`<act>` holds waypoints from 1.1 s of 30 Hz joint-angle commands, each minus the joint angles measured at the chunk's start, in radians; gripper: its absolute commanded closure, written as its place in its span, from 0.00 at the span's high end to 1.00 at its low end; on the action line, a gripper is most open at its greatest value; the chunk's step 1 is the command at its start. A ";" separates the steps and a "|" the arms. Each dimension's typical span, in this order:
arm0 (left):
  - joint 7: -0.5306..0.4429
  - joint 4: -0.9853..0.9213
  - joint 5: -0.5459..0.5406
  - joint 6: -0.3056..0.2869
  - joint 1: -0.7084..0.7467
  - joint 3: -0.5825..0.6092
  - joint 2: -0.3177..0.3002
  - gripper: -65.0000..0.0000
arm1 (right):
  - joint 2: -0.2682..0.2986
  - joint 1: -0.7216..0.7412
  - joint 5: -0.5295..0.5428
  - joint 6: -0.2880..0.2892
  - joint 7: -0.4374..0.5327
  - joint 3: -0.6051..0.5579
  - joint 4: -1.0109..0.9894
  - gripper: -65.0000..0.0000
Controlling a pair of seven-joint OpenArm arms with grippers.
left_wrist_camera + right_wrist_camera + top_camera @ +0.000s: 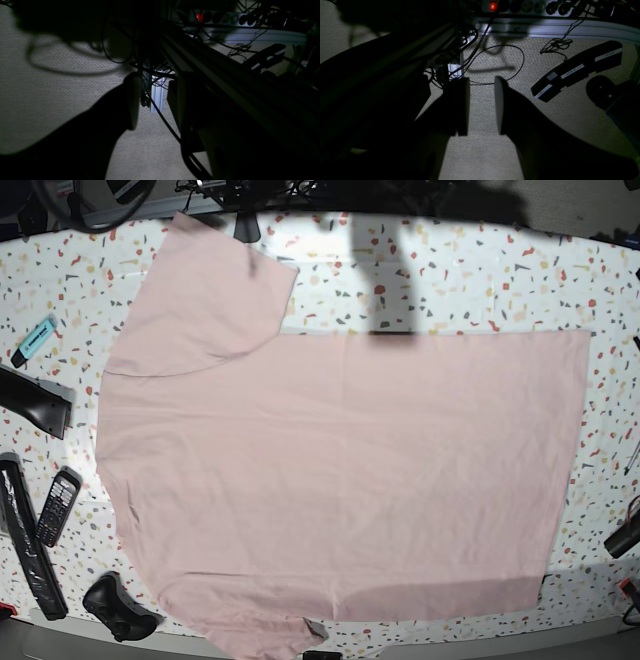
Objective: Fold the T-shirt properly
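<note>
1. One shirt [340,480] lies spread flat, plain side up, over most of the table [450,270]; its bottom edge reaches the near rim and one sleeve angles to the far left corner.
2. Only parts of the arms show, at the far edge of the base view. Both wrist cameras look down at carpet [475,155] and cables, not the table.
3. Left gripper [155,100]: jaws parted, nothing between. Right gripper [482,105]: jaws parted, empty too.
4. Risk, I'd say: reaching in from down there, a gripper could snag the hanging hem or bunch the cloth and spoil the flat lay.
5. At the table's left edge: one blue marker [35,340], one remote [58,505], one dark controller [118,605].
</note>
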 commanded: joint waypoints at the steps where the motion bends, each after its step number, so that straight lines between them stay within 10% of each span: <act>1: -0.005 0.010 0.000 -0.010 0.007 0.001 0.003 0.35 | 0.003 0.000 0.003 0.006 0.007 0.001 0.008 0.27; 15: 0.003 0.188 0.091 -0.011 0.142 0.001 -0.007 0.35 | 0.077 -0.108 0.003 0.027 -0.013 0.001 0.116 0.27; 22: 0.106 0.342 0.071 -0.011 0.235 0.001 -0.062 0.35 | 0.182 -0.280 0.007 0.132 -0.025 0.001 0.319 0.27; 33: 0.208 0.794 -0.057 -0.011 0.533 0.001 -0.201 0.35 | 0.412 -0.697 0.117 0.135 -0.081 0.001 0.918 0.27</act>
